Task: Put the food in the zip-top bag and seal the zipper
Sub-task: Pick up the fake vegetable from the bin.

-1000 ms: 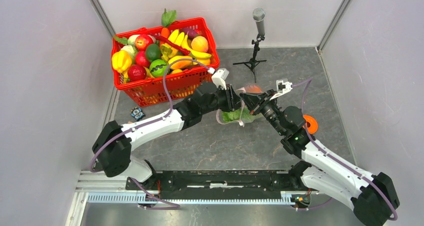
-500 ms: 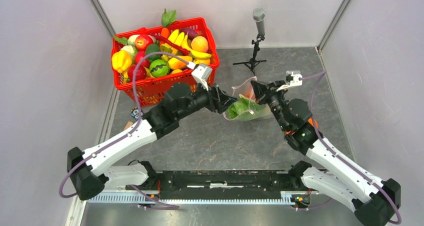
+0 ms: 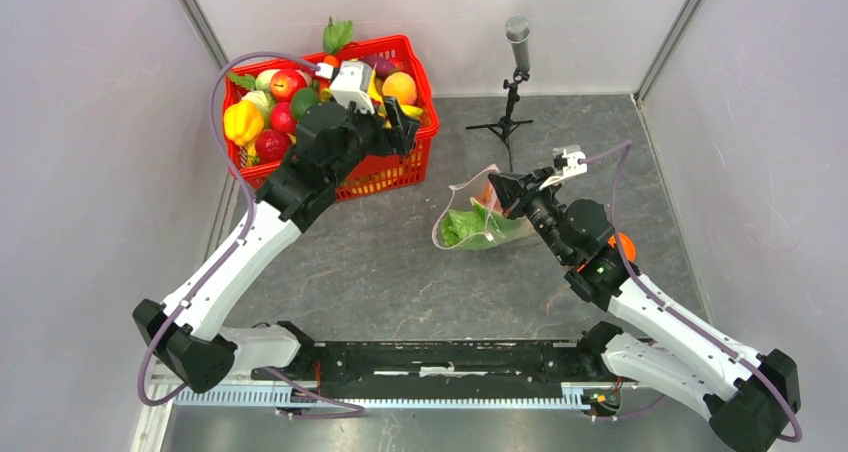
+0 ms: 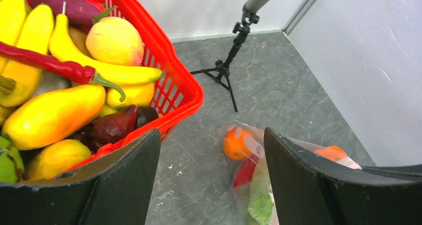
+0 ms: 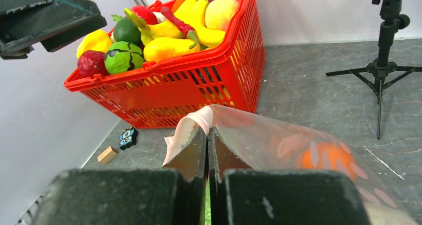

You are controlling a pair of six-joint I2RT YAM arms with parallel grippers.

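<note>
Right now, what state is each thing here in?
zip-top bag, unsealed, mouth gaping, one edge held up.
right end effector, shut on the bag's edge.
left end effector, open, empty, above the red basket's rim.
red basket, heaped full.
cabbage, inside the bag.
orange, inside the bag.
microphone stand, upright.

I see a red basket [image 5: 189, 93] in the far left corner of the grey worktop [image 3: 400, 272]. It is heaped with toy produce: bananas [image 4: 89, 68], a long red chilli [image 4: 50, 65] lying across them, and a purple aubergine [image 4: 64, 1]. A microphone stand [image 3: 513, 82] sits upright at the far edge. By the left edge, just in front of the basket, lie a small wooden block [image 5: 107, 155] and a black-and-blue toy [image 5: 128, 137], close but apart. An orange round thing [image 3: 623, 244] shows partly, toward the right edge.
</note>
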